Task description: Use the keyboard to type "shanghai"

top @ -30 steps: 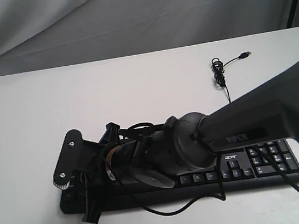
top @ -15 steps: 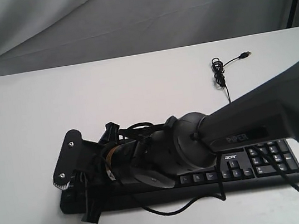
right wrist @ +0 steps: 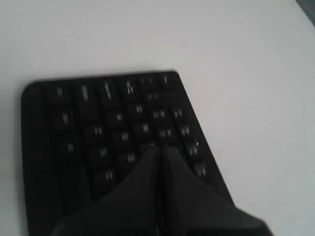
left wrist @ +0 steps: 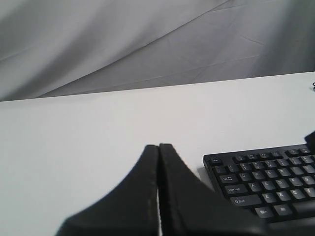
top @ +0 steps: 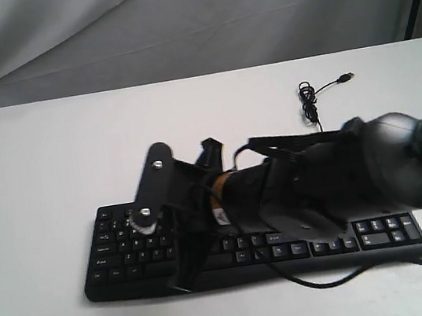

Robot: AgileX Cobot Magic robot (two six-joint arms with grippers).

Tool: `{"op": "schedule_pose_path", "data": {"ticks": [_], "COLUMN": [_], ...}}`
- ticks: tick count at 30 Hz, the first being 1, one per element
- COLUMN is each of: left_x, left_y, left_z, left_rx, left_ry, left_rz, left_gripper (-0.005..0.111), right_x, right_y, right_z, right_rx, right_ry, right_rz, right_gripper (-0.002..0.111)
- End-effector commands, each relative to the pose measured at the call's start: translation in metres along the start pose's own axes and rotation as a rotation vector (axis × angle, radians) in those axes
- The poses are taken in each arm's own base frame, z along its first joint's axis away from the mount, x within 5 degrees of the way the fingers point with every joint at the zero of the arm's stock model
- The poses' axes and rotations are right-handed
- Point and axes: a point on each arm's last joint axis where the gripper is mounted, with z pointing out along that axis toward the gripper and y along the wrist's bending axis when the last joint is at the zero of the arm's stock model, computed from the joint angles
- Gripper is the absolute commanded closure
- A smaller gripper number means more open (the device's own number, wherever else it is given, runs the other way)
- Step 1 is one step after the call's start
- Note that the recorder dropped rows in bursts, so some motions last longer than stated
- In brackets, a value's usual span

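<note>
In the exterior view, the keyboard (top: 381,232) lies flat on the white worktop (top: 38,168), near its front edge and with its long side running across the picture. Its thin cable (top: 310,103) runs back from the right part to a small coil, well behind the keys. The right arm (top: 341,174) reaches in from the right and lies across the middle of the keyboard, hiding many keys. The right hand (top: 182,272) points down over the left half, and its fingers look pressed together. A grey cloth (top: 174,20) hangs behind the worktop.

In the left wrist view, the left hand (left wrist: 158,147) is closed, its two fingers meeting with nothing between them. It sits above bare worktop (left wrist: 74,128), and the left end of the keyboard (left wrist: 266,182) is just beside it but apart.

The right wrist view is blurred. The right hand (right wrist: 158,150) is closed and empty, with its tips over the keys a few columns in from the end of the keyboard (right wrist: 98,123). I cannot tell whether the tips touch a key, and the legends are unreadable.
</note>
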Motion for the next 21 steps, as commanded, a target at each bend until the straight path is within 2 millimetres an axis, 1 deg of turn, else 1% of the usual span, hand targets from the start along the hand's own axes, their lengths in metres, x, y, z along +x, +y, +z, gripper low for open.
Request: {"op": "schedule_pose_path", "data": {"ticks": [1,5,14,21], "left_x": [0.001,0.001,0.001,0.001], "left_y": [0.000,0.000,0.000,0.000], "left_z": [0.000,0.000,0.000,0.000], "left_rx": [0.002,0.002,0.002,0.002], "left_ry": [-0.004,-0.004,-0.004,-0.004], "left_rz": [0.002,0.002,0.002,0.002], "left_gripper": [0.107,0.107,0.107,0.107], "right_x": [0.023,0.029,0.046,0.048], "right_y": [-0.002,0.000,0.009,0.008], "right_z": [-0.017,-0.015,0.005,0.005], "right_rx": [0.018,0.012,-0.016,-0.016], "right_ry": [-0.003,0.019,0.050,0.060], "right_rz": [0.051,0.067,0.076,0.077], "right_gripper": [0.108,0.108,0.108,0.108]}}
